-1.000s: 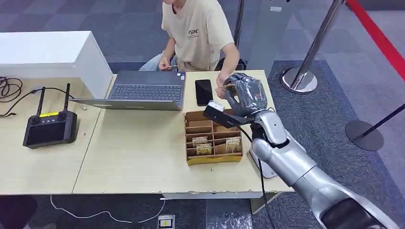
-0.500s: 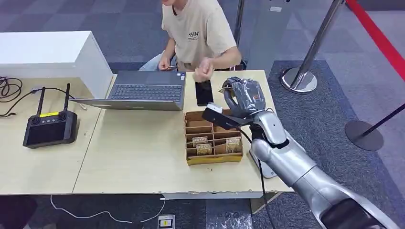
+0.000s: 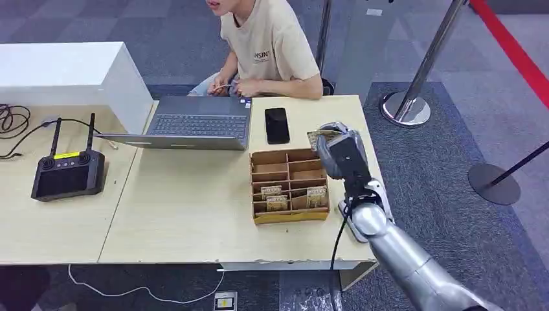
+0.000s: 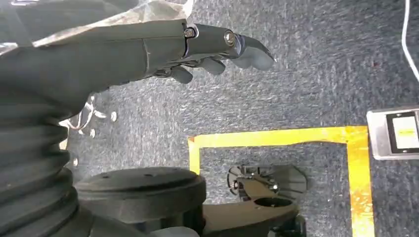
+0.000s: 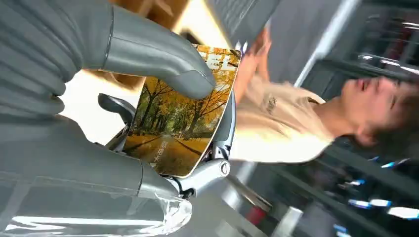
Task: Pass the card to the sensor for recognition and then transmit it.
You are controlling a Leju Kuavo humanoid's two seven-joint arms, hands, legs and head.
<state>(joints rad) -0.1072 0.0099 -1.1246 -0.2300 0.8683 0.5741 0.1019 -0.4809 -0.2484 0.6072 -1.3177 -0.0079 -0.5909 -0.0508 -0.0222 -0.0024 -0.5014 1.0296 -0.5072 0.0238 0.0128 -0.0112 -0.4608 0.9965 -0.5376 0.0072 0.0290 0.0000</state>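
My right hand (image 3: 341, 154) hovers over the table's right side, just right of the cardboard card box (image 3: 289, 186). It holds a card (image 3: 322, 135) at its far end. In the right wrist view the card (image 5: 180, 116) shows an autumn tree avenue, pinched between the thumb (image 5: 163, 61) and the fingers behind it. A white flat device (image 3: 360, 228) lies at the table's right edge, mostly hidden under my forearm. My left hand (image 4: 197, 47) hangs over the carpet, fingers loosely extended, holding nothing.
A person in a beige shirt (image 3: 272, 48) sits at the far side, hands by the open laptop (image 3: 194, 123). A black phone (image 3: 277, 125) lies behind the box. A controller (image 3: 68, 172) sits at the left. Stanchion bases (image 3: 406, 107) stand right of the table.
The person's hand, which reached to my right hand a second ago, has pulled back to the laptop. My right hand has turned and drawn back toward the table's right edge, still holding the card.
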